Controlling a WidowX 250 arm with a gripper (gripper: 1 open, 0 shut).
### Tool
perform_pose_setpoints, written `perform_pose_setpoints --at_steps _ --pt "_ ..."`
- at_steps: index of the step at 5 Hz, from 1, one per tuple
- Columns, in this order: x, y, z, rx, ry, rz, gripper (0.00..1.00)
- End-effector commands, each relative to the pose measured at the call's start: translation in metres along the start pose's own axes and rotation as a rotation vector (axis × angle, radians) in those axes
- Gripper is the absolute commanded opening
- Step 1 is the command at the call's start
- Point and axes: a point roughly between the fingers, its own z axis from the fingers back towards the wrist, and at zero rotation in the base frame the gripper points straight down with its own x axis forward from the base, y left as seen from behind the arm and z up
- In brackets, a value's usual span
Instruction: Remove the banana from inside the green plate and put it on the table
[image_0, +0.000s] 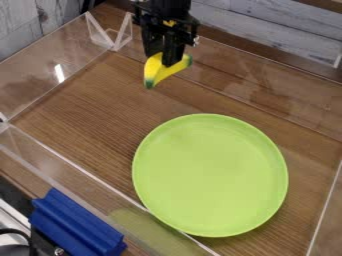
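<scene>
Camera view, looking down across the table (80, 130): the gripper (167, 62) points straight down at about twelve o'clock from the green plate (210, 173), its fingers pinched around the middle of the banana (163, 72). The banana hangs tilted, its lower tip toward seven o'clock, well clear of the plate's rim and over bare wood near the far acrylic wall (80, 45). Whether that lower tip already touches the tabletop is hard to judge from this angle; it looks just above it.

The plate is empty, so what is left is the set-down. To do it well, the arm should sink gently until the banana's lower end rests on the wood, then let the fingers part only once the fruit is supported, so it does not drop and roll. A straight lift afterwards should avoid dragging it back toward the plate.
</scene>
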Motion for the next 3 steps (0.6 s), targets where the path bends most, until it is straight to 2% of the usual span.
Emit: perform_pose_setpoints --at_steps 1,3 --pt "0.014 0.011 0.014 0.034 -0.066 0.013 0.00" --pt "0.029 0.019 0.003 0.052 -0.063 0.020 0.00"
